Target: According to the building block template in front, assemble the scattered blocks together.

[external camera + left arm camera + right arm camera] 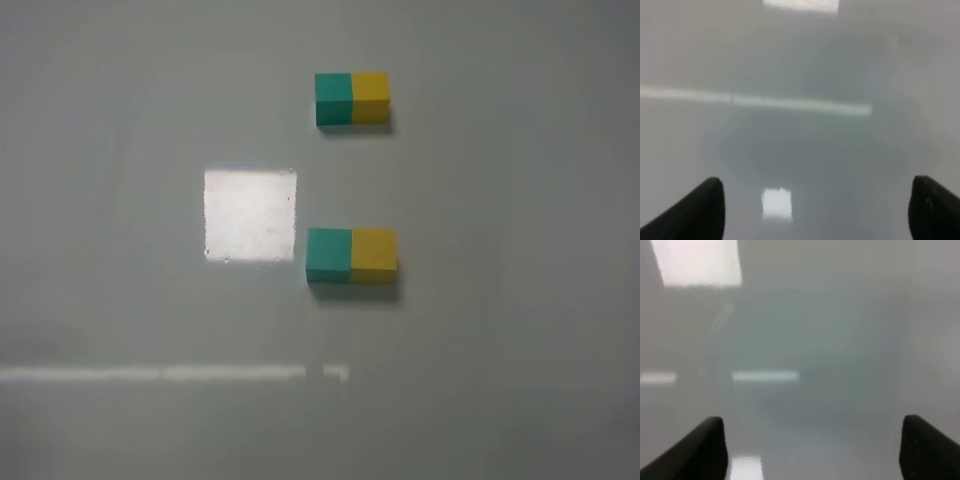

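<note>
The building block template (352,98), a short teal-and-yellow bar, lies at the back of the grey table in the exterior view. Nearer the front, the larger teal-green cube (329,254) and the larger yellow cube (374,252) lie side by side and touching, teal on the left, in the same order as the template. Neither arm shows in the exterior view. In the left wrist view my left gripper (815,210) is open with only bare table between its dark fingertips (700,210). In the right wrist view my right gripper (812,447) is open and empty too. No block shows in either wrist view.
A bright square light reflection (250,215) lies on the glossy grey table (120,300) left of the cube pair. A thin bright reflected strip (170,374) runs across the front of the table.
</note>
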{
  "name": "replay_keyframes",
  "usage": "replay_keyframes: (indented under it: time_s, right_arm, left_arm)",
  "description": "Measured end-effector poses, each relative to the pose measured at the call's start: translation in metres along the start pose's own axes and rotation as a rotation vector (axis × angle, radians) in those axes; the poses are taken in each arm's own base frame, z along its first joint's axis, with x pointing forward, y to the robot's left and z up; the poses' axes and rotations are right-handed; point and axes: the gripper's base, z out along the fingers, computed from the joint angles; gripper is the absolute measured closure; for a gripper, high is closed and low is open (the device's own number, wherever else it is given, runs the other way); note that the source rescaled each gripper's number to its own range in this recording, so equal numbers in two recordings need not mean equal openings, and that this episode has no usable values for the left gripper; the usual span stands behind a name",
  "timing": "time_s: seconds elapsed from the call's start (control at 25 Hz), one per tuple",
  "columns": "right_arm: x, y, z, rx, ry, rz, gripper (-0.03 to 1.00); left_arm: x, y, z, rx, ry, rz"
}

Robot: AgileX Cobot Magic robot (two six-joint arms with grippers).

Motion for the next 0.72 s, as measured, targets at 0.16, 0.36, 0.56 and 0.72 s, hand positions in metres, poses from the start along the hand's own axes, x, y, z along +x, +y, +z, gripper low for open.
replay_keyframes:
  time_s: [0.16, 0.36, 0.56, 0.72]
  right_arm:
    - [-0.0001, 0.0004, -0.0001, 0.02, 0.0, 0.011, 0.3]
    - [-0.0001, 0.0005, -0.0001, 0.02, 0.0, 0.012, 0.3]
    - [-0.0001, 0.0006, -0.0001, 0.018, 0.0, 0.013, 0.3]
    - [-0.0001, 0.0006, -0.0001, 0.018, 0.0, 0.013, 0.3]
  left_arm:
    - [0.0, -0.0001, 0.0, 0.001, 0.0, 0.0]
    - [0.0, -0.0001, 0.0, 0.001, 0.0, 0.0]
    - [0.0, -0.0001, 0.0, 0.001, 0.0, 0.0]
    - [0.0, -0.0001, 0.0, 0.001, 0.0, -0.001]
